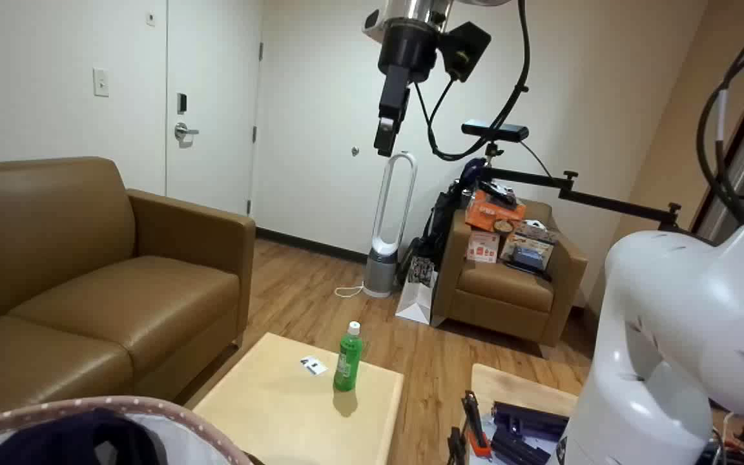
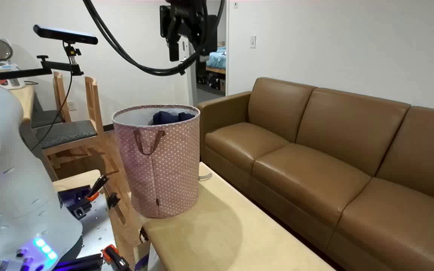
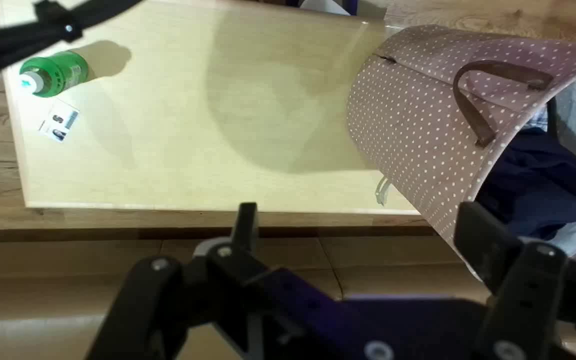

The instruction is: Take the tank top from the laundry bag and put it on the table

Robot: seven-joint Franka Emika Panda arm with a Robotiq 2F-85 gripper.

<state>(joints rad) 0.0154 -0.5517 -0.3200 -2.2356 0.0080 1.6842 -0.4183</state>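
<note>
1. Find the tank top [image 3: 543, 185], so judged from dark navy cloth, bunched inside the laundry bag [image 2: 160, 173] and not yet on the tabletop [image 3: 168, 165].
2. Record the fingers [image 3: 246, 225] as spread wide with nothing gripped, higher than the rim [image 1: 120, 404] in both exterior views and apart from the cloth.
3. Note in the wrist view the laundry bag well off to one side; judge a sideways shift necessary before any descent.
4. Foresee a knock against the rim, or snagging on the handle [image 3: 470, 112], if descending off-centre.
5. Foresee a missed or shallow pinch, then a drop on lifting, owing to limp, folded cloth.
6. Regard the paler patch [image 3: 538, 120] beside the navy cloth as a possible second item, too small to identify; beware lifting both together.
7. Expect tipping or dragging of the laundry bag, upright at the very end of the tabletop, under a slanting pull or too low a lift.
8. Watch the drooping cable [image 2: 156, 71] for catching on the rim during lowering.
9. When laying out, keep trailing cloth away from the green bottle [image 1: 347, 361] and the card [image 1: 313, 365], close together at the opposite end; otherwise risk toppling the former and covering the latter.
</note>
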